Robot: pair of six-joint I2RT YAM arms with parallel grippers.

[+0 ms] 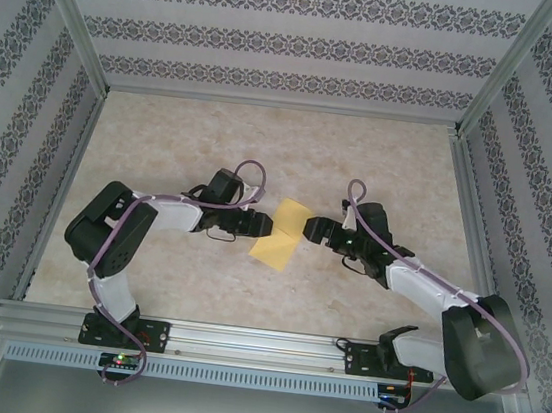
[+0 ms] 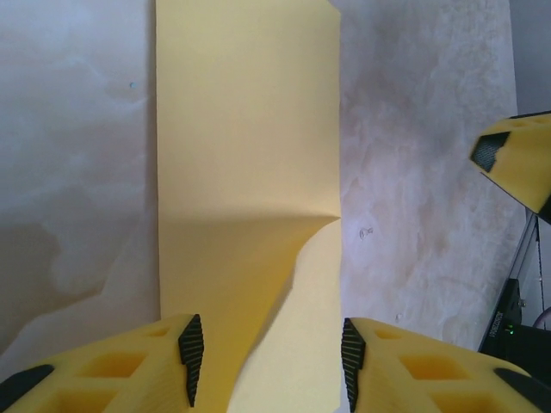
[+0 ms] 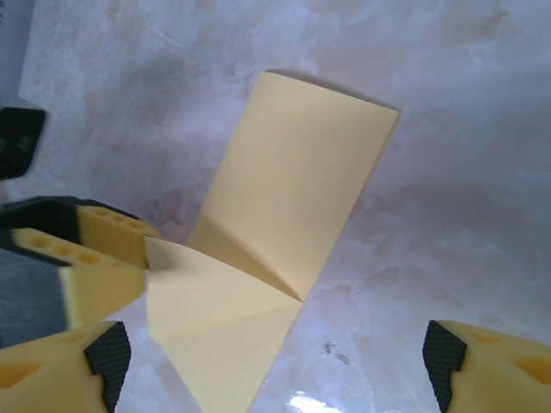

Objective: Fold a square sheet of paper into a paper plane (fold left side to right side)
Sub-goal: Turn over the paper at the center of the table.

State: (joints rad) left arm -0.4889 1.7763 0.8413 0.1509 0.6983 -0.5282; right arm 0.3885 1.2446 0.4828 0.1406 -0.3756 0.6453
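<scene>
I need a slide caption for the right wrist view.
Open right gripper close to the partly folded yellow paper on the marbled table.

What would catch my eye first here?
The bright yellow sheet of paper lies in the middle of the pale marbled table, partly folded, with one flap raised. On either side sit the robot's left gripper and right gripper, both open, flanking the sheet.
</scene>
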